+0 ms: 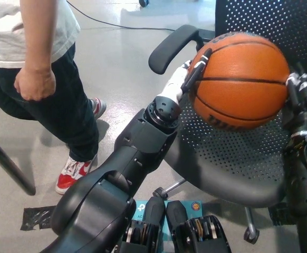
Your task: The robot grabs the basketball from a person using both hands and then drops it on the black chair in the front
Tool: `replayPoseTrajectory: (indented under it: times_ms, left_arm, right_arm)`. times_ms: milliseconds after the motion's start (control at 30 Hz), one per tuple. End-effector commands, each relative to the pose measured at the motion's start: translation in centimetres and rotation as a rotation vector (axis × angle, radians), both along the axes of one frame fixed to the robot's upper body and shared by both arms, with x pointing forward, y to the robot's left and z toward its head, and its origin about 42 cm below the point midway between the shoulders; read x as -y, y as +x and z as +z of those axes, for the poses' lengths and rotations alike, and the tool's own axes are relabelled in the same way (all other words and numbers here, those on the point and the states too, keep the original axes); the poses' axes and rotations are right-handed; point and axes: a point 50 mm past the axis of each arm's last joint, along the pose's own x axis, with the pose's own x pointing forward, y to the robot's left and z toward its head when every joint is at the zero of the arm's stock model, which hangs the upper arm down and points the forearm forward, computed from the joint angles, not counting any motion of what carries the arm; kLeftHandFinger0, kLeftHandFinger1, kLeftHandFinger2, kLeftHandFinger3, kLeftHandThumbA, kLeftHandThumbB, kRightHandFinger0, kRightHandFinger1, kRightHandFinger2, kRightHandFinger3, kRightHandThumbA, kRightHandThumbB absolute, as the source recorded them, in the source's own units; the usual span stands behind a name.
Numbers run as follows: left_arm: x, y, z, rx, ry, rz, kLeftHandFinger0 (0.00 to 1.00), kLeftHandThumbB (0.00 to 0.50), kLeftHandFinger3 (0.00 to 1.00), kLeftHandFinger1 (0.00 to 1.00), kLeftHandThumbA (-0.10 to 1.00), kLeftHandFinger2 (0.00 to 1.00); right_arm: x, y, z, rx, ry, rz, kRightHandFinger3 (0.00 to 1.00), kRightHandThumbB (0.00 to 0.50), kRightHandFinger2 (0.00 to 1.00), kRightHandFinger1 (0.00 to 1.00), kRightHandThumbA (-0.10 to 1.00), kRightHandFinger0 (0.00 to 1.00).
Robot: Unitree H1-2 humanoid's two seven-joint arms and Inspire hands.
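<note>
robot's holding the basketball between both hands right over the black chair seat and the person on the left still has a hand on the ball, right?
Not quite. In the head view, the person's hand hangs at their side, off the basketball. The left hand and right hand do hold it above the black chair.

Glossy grey floor [116, 63], a black cable [106, 23], perhaps tape [36, 217].
</note>
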Motion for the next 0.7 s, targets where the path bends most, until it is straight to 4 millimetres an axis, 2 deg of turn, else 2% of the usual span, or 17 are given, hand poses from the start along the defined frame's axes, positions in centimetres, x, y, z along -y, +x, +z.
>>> replayPoseTrajectory:
  times_ms: [0, 67, 167, 200, 233, 367, 433, 467, 567, 600, 667]
  left_arm:
    - [2.7, 1.0, 7.9, 0.223, -0.05, -0.137, 1.0, 0.206, 1.0, 1.0, 1.0, 1.0]
    - [1.2, 1.8, 8.6, 0.243, -0.045, -0.111, 1.0, 0.232, 1.0, 1.0, 1.0, 1.0]
    - [1.2, 1.8, 8.7, 0.244, -0.046, -0.112, 1.0, 0.235, 1.0, 1.0, 1.0, 1.0]
    - [-1.2, 2.9, 10.1, 0.264, -0.049, -0.085, 1.0, 0.235, 1.0, 1.0, 1.0, 1.0]
    - [-1.9, 3.2, 10.4, 0.27, -0.056, -0.074, 1.0, 0.227, 1.0, 1.0, 1.0, 1.0]
    - [-2.4, 3.4, 10.6, 0.266, -0.083, -0.063, 1.0, 0.238, 1.0, 1.0, 1.0, 1.0]
    - [-3.7, 3.7, 10.6, 0.271, -0.096, -0.052, 1.0, 0.275, 1.0, 1.0, 1.0, 1.0]
    - [-4.0, 3.7, 10.6, 0.271, -0.103, -0.055, 1.0, 0.283, 1.0, 1.0, 1.0, 1.0]
    - [-4.2, 3.8, 10.6, 0.268, -0.116, -0.058, 1.0, 0.285, 1.0, 1.0, 1.0, 1.0]
    - [-5.0, 3.8, 10.4, 0.278, -0.15, -0.064, 1.0, 0.288, 1.0, 1.0, 1.0, 1.0]
    - [-5.3, 3.7, 10.5, 0.288, -0.179, -0.073, 1.0, 0.279, 1.0, 1.0, 1.0, 1.0]
  right_arm:
    - [3.5, 1.8, 7.5, 0.247, -0.032, -0.094, 1.0, 0.266, 1.0, 1.0, 1.0, 1.0]
    - [5.9, 1.3, 8.0, 0.274, -0.072, -0.146, 1.0, 0.225, 1.0, 1.0, 1.0, 1.0]
    - [6.0, 1.3, 8.0, 0.276, -0.072, -0.148, 1.0, 0.224, 1.0, 1.0, 1.0, 1.0]
    - [8.7, 0.3, 8.8, 0.307, -0.078, -0.207, 1.0, 0.23, 1.0, 1.0, 1.0, 1.0]
    - [9.3, -0.1, 9.0, 0.315, -0.079, -0.229, 1.0, 0.232, 1.0, 1.0, 1.0, 1.0]
    - [9.8, -0.6, 9.3, 0.33, -0.07, -0.242, 1.0, 0.238, 1.0, 1.0, 1.0, 1.0]
    - [11.5, -2.1, 10.5, 0.371, -0.121, -0.293, 1.0, 0.266, 1.0, 1.0, 1.0, 1.0]
    - [11.7, -2.3, 10.8, 0.379, -0.13, -0.299, 1.0, 0.284, 1.0, 1.0, 1.0, 1.0]
    - [11.9, -2.5, 11.1, 0.389, -0.143, -0.308, 1.0, 0.291, 1.0, 1.0, 1.0, 1.0]
    - [12.3, -3.5, 12.3, 0.435, -0.206, -0.325, 1.0, 0.345, 1.0, 1.0, 1.0, 1.0]
    - [11.9, -4.2, 13.2, 0.46, -0.221, -0.318, 1.0, 0.34, 1.0, 1.0, 1.0, 1.0]
